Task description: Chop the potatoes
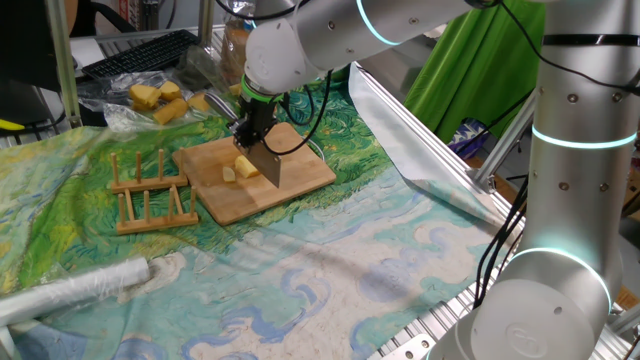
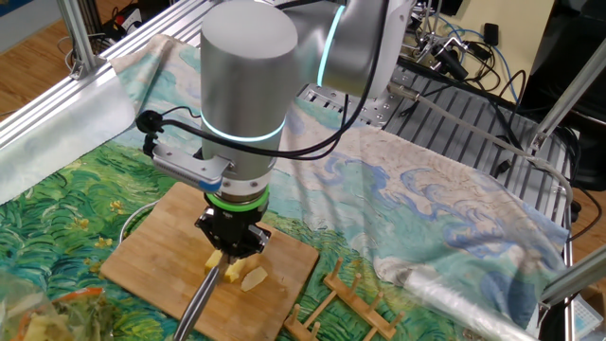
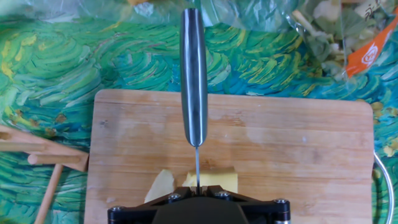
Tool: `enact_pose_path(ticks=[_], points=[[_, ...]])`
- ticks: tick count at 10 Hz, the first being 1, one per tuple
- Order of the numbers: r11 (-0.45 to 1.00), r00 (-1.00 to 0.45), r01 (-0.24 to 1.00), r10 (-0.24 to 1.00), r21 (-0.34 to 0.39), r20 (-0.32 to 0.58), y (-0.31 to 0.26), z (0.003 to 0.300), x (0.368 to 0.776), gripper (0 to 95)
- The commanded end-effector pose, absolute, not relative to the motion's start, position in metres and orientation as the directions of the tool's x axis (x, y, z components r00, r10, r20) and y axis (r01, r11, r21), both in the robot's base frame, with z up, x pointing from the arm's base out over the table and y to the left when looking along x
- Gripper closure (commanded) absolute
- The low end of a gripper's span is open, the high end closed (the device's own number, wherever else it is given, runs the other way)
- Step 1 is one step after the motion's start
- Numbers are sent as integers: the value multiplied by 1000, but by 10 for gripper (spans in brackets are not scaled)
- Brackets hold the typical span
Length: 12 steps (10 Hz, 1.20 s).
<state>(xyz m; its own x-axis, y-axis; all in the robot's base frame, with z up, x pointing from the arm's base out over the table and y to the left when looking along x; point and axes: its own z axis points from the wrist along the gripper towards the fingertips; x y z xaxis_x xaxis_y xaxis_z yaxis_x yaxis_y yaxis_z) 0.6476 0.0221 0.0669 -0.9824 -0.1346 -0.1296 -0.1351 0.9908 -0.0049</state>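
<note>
**Gripper clamped on knife, blade down at the potatoes**

We see the gripper point(image 2: 232, 244) pointing straight down over the cutting board point(image 1: 300, 175), its jaws closed almost fully on a knife point(image 3: 193, 68). In the hand view the steel handle runs up the middle of the picture, and the blade shows only as a thin edge-on line. In one fixed view the blade point(image 1: 270, 166) hangs as a flat grey plate below the gripper, its lower edge at the board.

The potatoes point(image 3: 211, 180) lie on the board right at the blade: one pale-yellow blocky piece and a thinner slice point(image 3: 160, 186) just beside it. We cannot tell whether the edge is into the flesh or only touching it.

The gripper body cuts off the lower part of the potatoes in the hand view. The fingertips are visible in the other fixed view. A wooden rack point(image 1: 150, 195) stands on the counter near the board. More yellow pieces point(image 1: 160, 100) sit farther back, hard to make out.
</note>
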Motion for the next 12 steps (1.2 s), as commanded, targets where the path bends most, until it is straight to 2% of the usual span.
enact_pose_path(ticks=[1, 9, 12], points=[[992, -983, -125, -124, -1, -135, 23, 66, 645, 950], [991, -981, -137, -137, -9, -134, 21, 75, 639, 950], [989, -980, -145, -145, -8, -137, 26, 50, 647, 950]])
